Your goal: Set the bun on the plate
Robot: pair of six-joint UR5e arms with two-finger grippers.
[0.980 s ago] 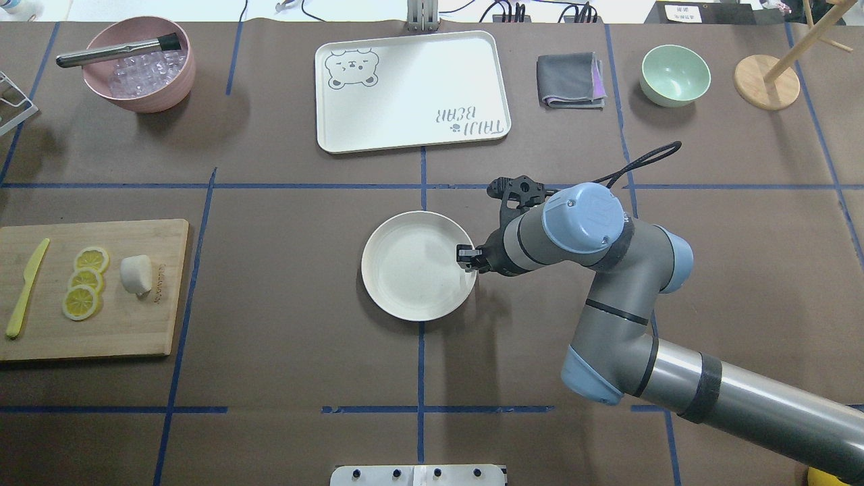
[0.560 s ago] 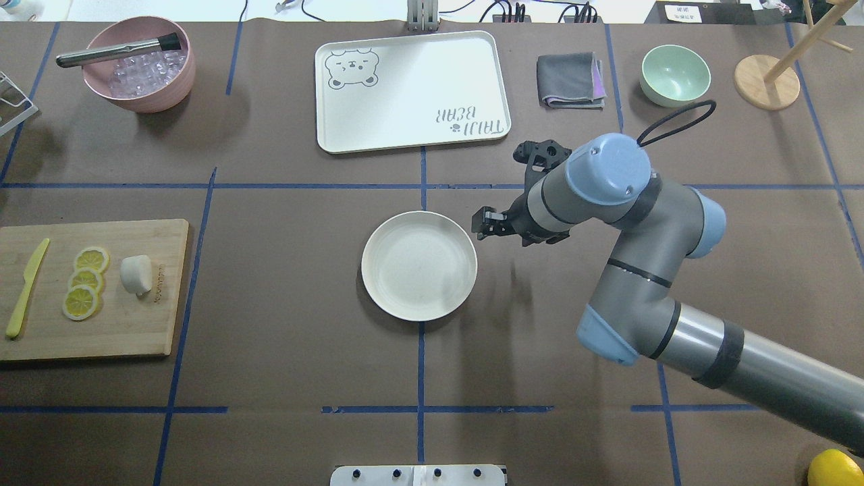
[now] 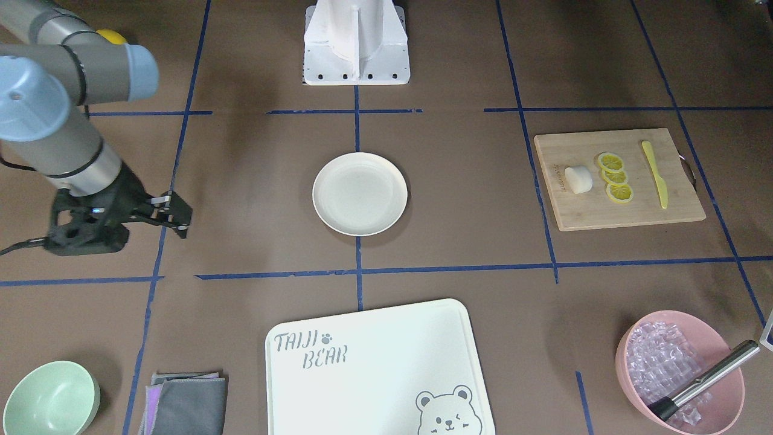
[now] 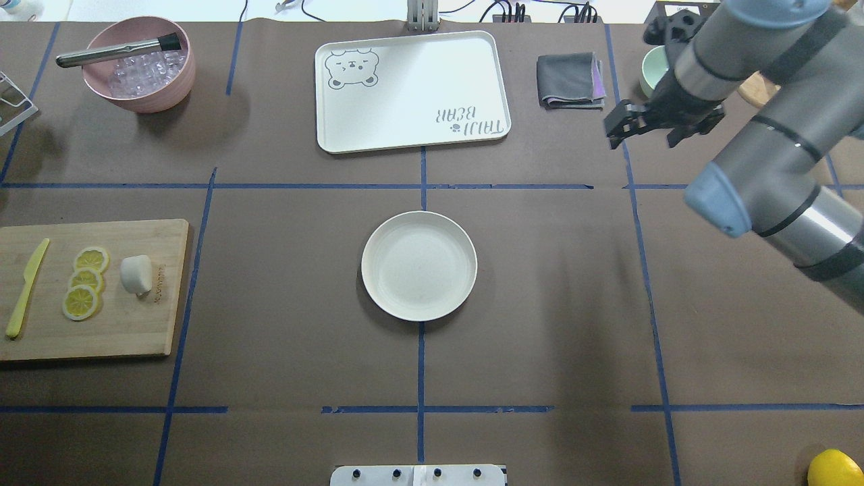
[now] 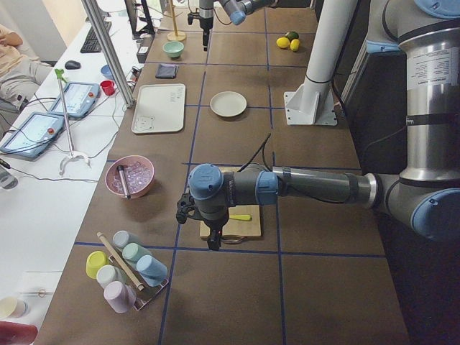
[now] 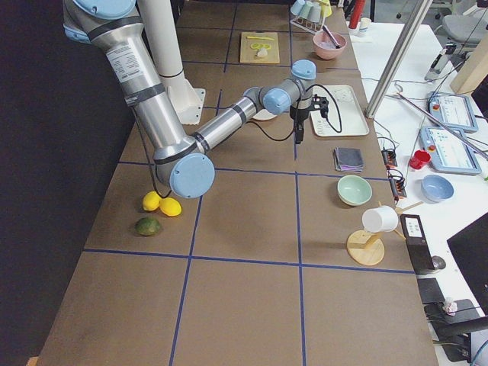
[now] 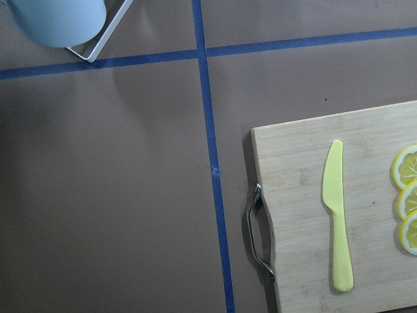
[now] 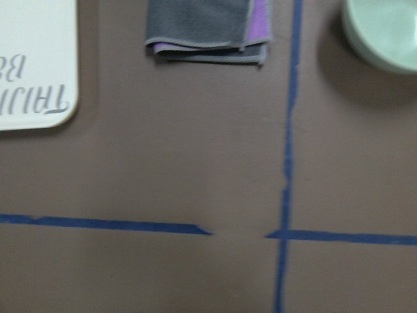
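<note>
The bun (image 4: 135, 274) (image 3: 578, 179), a small white lump, lies on the wooden cutting board (image 4: 115, 337) at the left, beside three lemon slices (image 4: 86, 281). The cream plate (image 4: 418, 265) (image 3: 360, 193) sits bare at the table's middle. My right gripper (image 4: 613, 131) (image 3: 179, 219) hangs open and holds nothing, far right of the plate near the grey cloth. Only the exterior left view shows my left gripper (image 5: 214, 243), above the board's outer end; I cannot tell whether it is open or shut. The left wrist view shows the board (image 7: 306, 195) and knife (image 7: 337, 215), but the bun is out of that view.
A pink bowl (image 4: 138, 64) of ice with a metal tool stands back left. The bear-printed board (image 4: 412, 91) is back centre, then the folded cloth (image 4: 570, 81), green bowl (image 3: 51, 399) and wooden stand (image 6: 364, 245). A lemon (image 4: 833, 469) lies front right. A cup rack (image 5: 129, 273) stands beyond the cutting board.
My right arm has drawn back from the plate's right rim and swung toward the back right, near the cloth and green bowl. The plate and bun have not moved.
</note>
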